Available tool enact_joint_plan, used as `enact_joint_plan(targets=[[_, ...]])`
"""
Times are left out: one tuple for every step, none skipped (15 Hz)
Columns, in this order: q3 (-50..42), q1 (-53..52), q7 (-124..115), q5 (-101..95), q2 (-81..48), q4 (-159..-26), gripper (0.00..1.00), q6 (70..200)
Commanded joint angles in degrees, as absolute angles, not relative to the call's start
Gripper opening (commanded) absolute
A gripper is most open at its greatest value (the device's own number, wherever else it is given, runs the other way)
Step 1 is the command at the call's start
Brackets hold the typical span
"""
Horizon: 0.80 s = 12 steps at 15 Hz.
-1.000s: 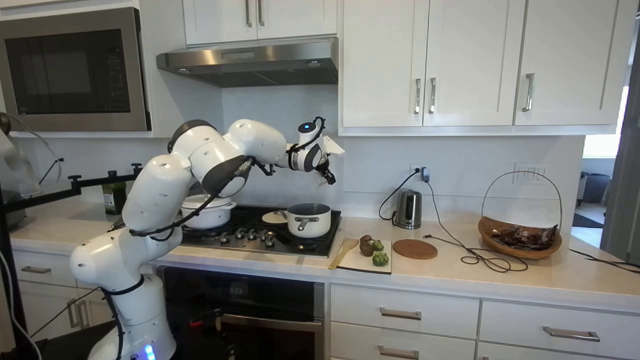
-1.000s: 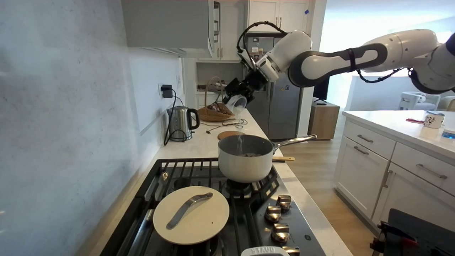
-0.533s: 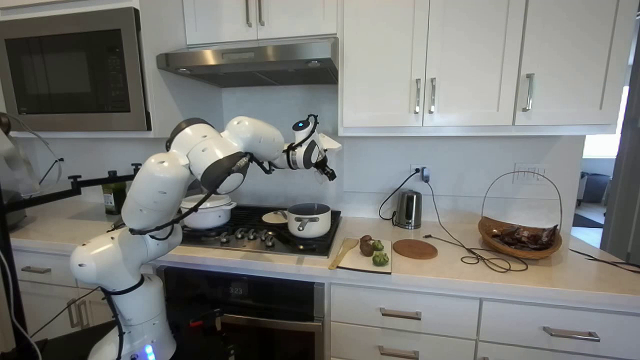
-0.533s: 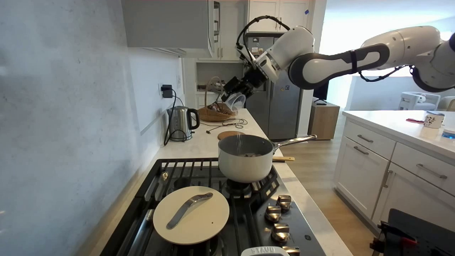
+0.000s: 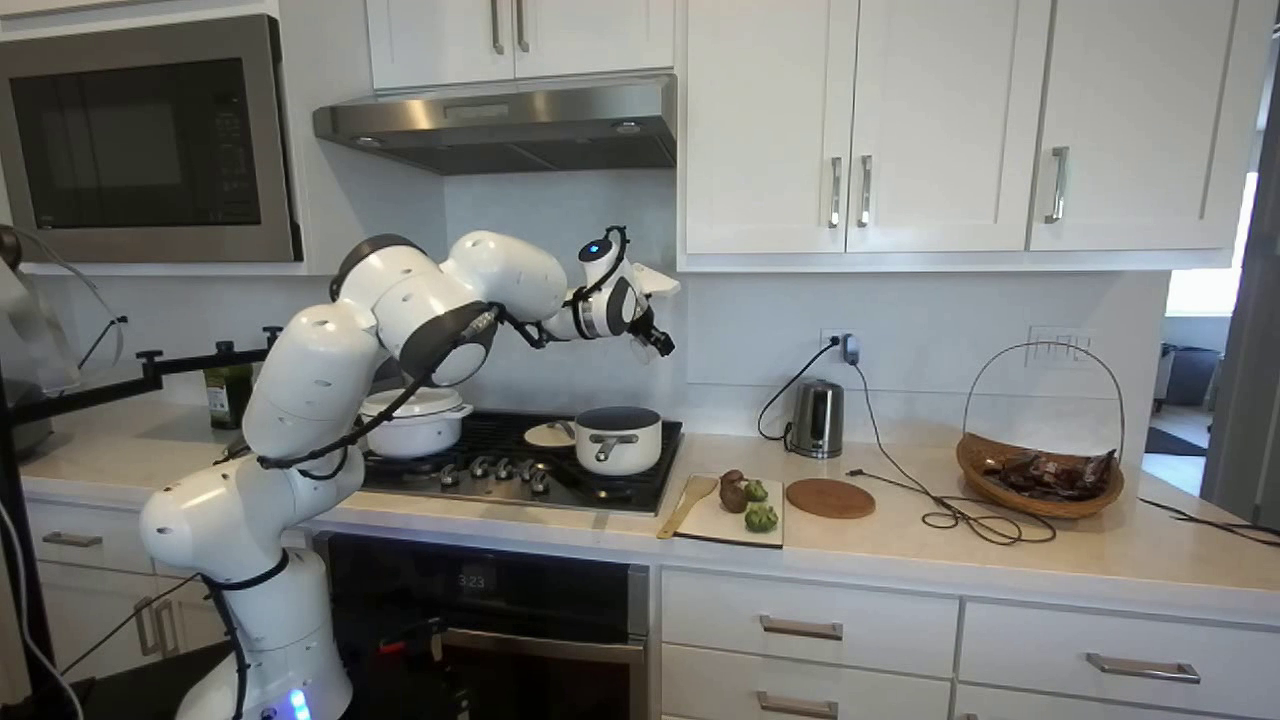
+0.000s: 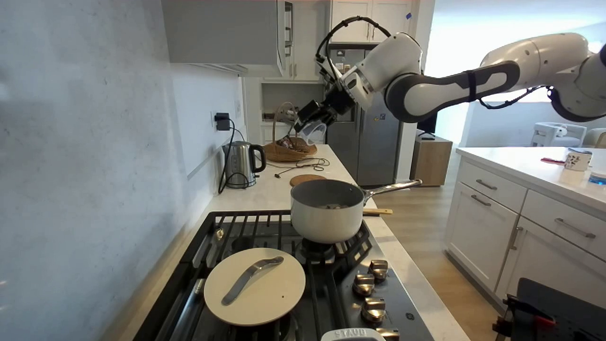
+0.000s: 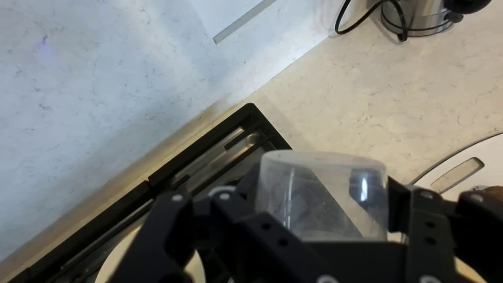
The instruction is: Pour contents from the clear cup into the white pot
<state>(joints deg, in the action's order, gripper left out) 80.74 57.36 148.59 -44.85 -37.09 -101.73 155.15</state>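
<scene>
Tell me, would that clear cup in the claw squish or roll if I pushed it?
The clear cup would probably give a little if squeezed, because it looks thin and see-through. Lying on its side, it would likely roll, since it looks round. Its smooth, shiny surface might make it slippery too.

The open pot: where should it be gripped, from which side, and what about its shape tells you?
Probably mid-length on the handle, from above, jaws across it, on the side away from the wall. The handle is slim and juts out that way; the pot itself is wide and round, likely harder to clamp.
</scene>
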Motion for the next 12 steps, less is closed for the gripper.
enact_joint_plan(targets=[[78.7, 57.2, 149.3, -34.4, -32.6, -102.5, 0.35, 154.6], [80.9, 58.0, 146.3, -36.8, -35.6, -101.8, 0.35, 151.6], [80.8, 57.9, 145.7, -34.7, -35.3, -101.3, 0.35, 149.4], [78.3, 56.7, 148.3, -27.1, -31.8, -101.5, 0.35, 149.4], [78.1, 56.3, 148.3, -23.5, -31.8, -100.8, 0.35, 147.5], [77.7, 56.0, 148.9, -18.9, -31.5, -100.1, 0.35, 145.7], [77.6, 55.7, 148.5, -14.9, -31.4, -99.1, 0.35, 143.0], [77.1, 55.4, 148.3, -11.6, -31.0, -98.2, 0.35, 141.1], [76.2, 54.6, 147.7, -8.4, -30.4, -97.1, 0.35, 138.9], [75.2, 53.8, 147.2, -5.6, -30.0, -95.8, 0.35, 136.8], [73.9, 52.9, 146.7, -2.8, -29.5, -94.5, 0.35, 134.7], [72.4, 51.9, 146.2, -0.1, -28.9, -93.2, 0.35, 132.8]])
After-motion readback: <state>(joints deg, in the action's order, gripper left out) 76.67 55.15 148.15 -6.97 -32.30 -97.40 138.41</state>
